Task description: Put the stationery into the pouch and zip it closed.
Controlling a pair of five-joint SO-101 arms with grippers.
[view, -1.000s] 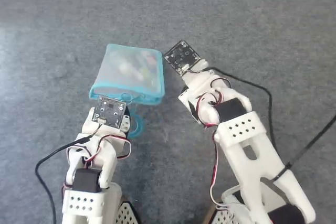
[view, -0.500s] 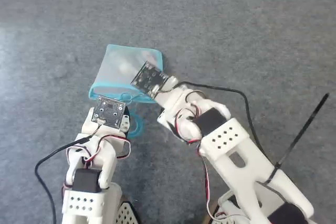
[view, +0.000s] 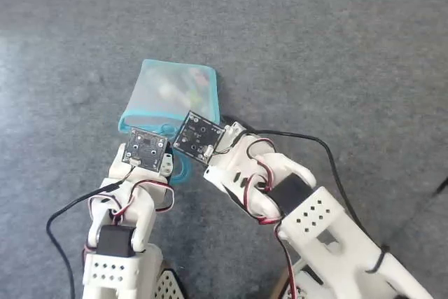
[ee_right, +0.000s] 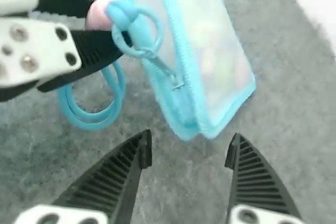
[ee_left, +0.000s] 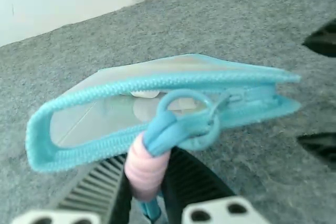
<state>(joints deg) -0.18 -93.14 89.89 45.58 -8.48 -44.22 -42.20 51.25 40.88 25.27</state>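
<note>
since the earlier frames the right arm has been swung in from the right of the pouch [view: 175, 96] to its near right corner; the left arm and the pouch have not been shifted.

the pouch is held with its mouth end up off the grey counter [view: 336, 54], just beyond both arms, with stationery seen dimly through its clear face. its mouth runs left to right along the near edge and is gaping over most of that length. the slider [ee_right: 177, 81] sits close to the right end, and a ring [ee_left: 186, 119] is linked to it.

the left claw [ee_left: 146, 179] is pressed on a pink bead [ee_left: 143, 163] knotted at that ring, with the cord [ee_right: 89, 114] looped in the air below it. the right claw [ee_right: 189, 137] is spread, empty, with the pouch's right corner just ahead of its jaws.

the right claw is judged the nearer to that corner. closing would call for the corner to be pinned while the slider is drawn leftward along the mouth.
</note>
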